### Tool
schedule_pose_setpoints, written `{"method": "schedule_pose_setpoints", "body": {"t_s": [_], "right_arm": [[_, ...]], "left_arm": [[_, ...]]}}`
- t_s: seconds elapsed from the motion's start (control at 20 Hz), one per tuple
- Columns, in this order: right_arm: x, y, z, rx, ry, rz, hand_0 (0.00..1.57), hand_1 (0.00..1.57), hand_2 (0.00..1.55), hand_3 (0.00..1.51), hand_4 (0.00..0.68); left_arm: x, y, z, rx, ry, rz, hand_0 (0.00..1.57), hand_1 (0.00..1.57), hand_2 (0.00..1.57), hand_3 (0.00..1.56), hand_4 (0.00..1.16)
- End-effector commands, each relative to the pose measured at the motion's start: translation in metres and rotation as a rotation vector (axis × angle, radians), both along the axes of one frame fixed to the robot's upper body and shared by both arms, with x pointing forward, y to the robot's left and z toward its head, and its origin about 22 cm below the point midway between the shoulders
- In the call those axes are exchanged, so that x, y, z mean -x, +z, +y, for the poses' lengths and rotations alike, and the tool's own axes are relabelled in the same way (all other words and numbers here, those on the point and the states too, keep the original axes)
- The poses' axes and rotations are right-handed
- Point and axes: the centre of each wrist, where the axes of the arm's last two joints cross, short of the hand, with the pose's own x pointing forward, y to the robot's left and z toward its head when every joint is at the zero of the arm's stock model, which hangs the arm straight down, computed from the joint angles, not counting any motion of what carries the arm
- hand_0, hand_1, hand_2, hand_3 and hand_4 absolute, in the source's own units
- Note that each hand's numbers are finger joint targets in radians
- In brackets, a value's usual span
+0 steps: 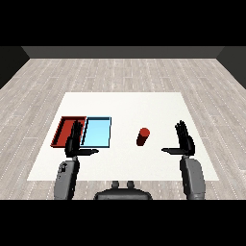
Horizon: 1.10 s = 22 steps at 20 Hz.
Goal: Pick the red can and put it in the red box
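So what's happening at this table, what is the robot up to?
A robot sits at a white table with both hands open and holding nothing. A red can stands upright on the table, between the trays and the right hand, untouched. The left hand hovers at the near edge of the red tray, which lies beside a light blue tray. The can is not yet picked up.

Bare counter (158,113) lies between the right hand (184,142) and the red can (142,137) to its left. The left hand (74,142) overlaps the red tray's (61,130) near edge.
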Motion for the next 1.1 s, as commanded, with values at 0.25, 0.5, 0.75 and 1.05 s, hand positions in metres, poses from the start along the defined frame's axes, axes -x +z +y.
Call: {"method": "schedule_pose_setpoints", "body": {"t_s": [0.25, 0.5, 0.75, 1.05], "right_arm": [[-0.014, 0.001, -0.015, -0.017, 0.034, -0.026, 0.0, 0.0, 0.0, 0.0, 0.0], [-0.014, 0.001, -0.019, -0.001, 0.057, 0.013, 0.0, 0.0, 0.0, 0.0, 0.0], [-0.036, 0.006, 0.03, -0.067, 0.068, 0.036, 0.0, 0.0, 0.0, 0.0, 0.0], [-0.041, -0.018, 0.032, -0.12, 0.112, 0.07, 0.0, 0.0, 0.0, 0.0, 0.0]], "left_arm": [[0.006, -0.012, -0.004, 0.023, -0.002, -0.045, 0.0, 0.0, 0.0, 0.0, 0.0], [-0.017, -0.005, 0.002, 0.037, -0.021, -0.061, 0.0, 0.0, 0.0, 0.0, 0.0], [0.012, -0.011, -0.019, 0.047, -0.025, -0.045, 0.0, 0.0, 0.0, 0.0, 0.0], [0.005, -0.009, -0.011, 0.046, -0.015, -0.064, 0.0, 0.0, 0.0, 0.0, 0.0]]}}
